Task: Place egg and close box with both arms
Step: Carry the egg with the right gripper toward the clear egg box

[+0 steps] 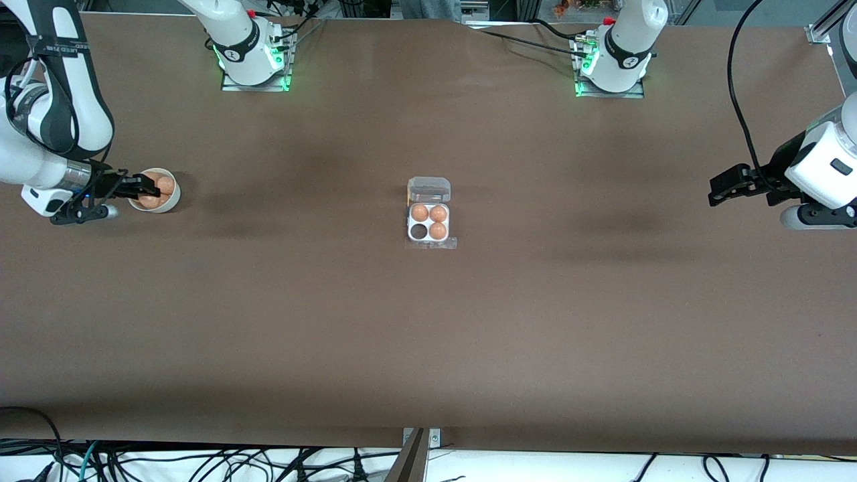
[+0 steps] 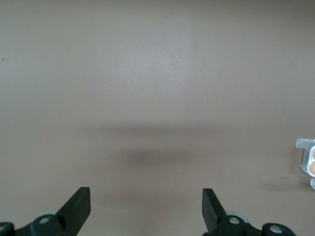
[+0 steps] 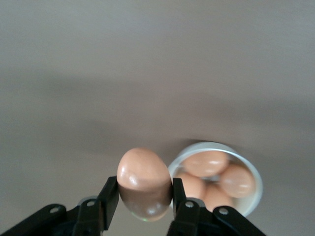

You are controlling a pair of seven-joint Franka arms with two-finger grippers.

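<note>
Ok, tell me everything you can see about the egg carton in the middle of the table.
The egg carton is small and square, a white four-cell tray with a hinged clear plastic lid lying open. Three cells hold tan-orange eggs; the empty cell looks dark. It sits flat on the brown table, nothing gripping it.

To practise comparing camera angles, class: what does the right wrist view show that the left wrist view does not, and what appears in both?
Only the right wrist view shows the right gripper shut on an egg, held above a white bowl of more eggs. Only the left wrist view shows the left gripper, open over bare table, waiting, and an edge of the egg box with its lid open. Both share the brown table.
</note>
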